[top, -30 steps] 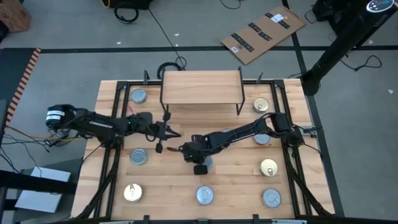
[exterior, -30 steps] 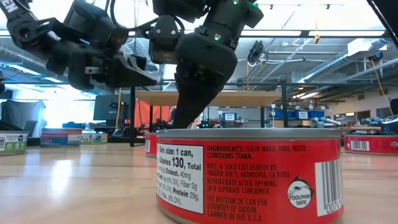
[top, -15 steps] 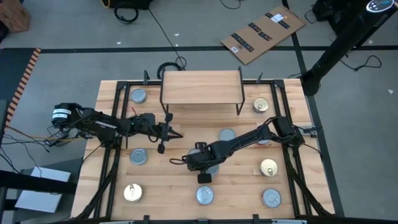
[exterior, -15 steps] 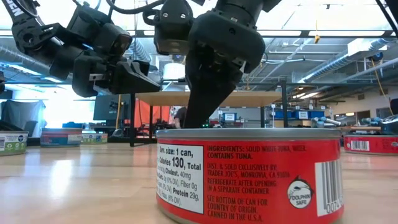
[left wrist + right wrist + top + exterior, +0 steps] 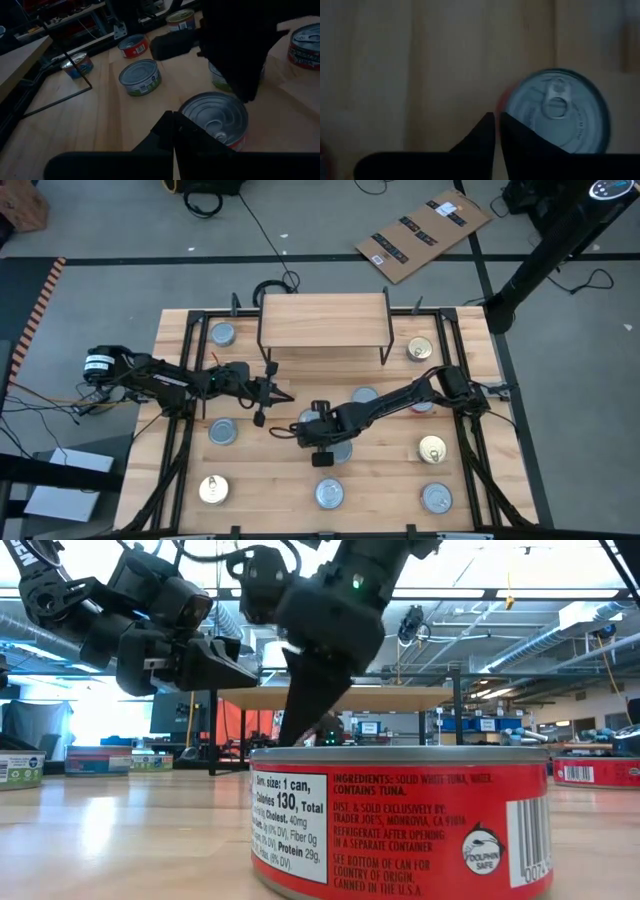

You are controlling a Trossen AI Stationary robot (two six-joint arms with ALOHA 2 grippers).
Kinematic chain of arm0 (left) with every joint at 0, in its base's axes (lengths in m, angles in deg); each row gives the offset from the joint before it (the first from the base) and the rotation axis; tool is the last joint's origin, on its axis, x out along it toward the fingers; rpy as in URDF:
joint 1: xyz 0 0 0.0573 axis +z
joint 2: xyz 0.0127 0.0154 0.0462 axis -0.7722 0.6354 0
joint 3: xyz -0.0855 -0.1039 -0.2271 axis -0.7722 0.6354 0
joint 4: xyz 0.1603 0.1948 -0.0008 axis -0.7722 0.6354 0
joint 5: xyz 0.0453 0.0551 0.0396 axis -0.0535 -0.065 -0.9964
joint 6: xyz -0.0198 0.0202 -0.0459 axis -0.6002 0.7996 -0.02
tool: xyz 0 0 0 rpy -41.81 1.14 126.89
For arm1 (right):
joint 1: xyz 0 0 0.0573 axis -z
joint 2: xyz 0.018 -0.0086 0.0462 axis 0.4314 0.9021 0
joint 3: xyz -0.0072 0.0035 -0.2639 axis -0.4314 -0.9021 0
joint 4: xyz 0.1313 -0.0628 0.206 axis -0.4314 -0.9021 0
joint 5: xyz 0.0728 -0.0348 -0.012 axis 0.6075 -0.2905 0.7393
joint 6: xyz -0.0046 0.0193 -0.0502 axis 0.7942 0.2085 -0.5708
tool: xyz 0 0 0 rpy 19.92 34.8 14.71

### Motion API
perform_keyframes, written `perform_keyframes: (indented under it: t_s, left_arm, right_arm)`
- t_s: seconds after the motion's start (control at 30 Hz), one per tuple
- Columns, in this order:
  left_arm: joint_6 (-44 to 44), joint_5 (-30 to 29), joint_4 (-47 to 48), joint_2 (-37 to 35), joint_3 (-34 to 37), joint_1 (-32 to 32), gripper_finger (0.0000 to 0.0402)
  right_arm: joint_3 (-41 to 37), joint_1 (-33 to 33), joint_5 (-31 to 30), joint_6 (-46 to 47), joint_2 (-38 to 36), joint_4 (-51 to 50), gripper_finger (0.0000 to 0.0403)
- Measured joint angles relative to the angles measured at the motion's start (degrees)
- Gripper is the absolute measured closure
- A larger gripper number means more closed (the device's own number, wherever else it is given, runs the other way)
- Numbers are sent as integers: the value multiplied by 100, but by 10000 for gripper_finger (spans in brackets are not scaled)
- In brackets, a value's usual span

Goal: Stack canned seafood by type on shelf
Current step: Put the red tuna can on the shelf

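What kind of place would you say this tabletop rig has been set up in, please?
Probably a large open lab or workshop: the low view shows exposed ceiling ducts and workbenches behind the table, and the high view shows a bare concrete floor with loose cables.

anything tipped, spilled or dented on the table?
Nothing stands out. Every can in view, such as the red-labelled can, sits upright and apart on the table; no spill or damage shows. The shelf stands level and bare.

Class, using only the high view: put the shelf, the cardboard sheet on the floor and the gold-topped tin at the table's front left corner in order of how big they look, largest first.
1. The shelf.
2. The cardboard sheet, close behind the shelf, so this ranking is tentative.
3. The gold-topped tin, plainly the smallest.
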Motion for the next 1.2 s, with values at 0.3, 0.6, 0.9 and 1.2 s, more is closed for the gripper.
perform_keyframes:
  t_s: [0.3, 0.6, 0.9, 1.2]
  left_arm:
    - [-47, -24, -22, 0, 2, 4, 397]
    - [-471, -76, 440, 2, -297, 160, 397]
    - [-605, 336, 13, 374, -302, 316, 397]
    - [-787, 435, -1097, 1383, -306, 511, 397]
  right_arm:
    - [16, -55, 176, 17, -70, -469, 335]
    - [-346, 38, 199, -27, -76, -171, 395]
    - [-490, 165, 188, -44, -76, 25, 393]
    - [-490, 166, 40, -106, -76, 149, 387]
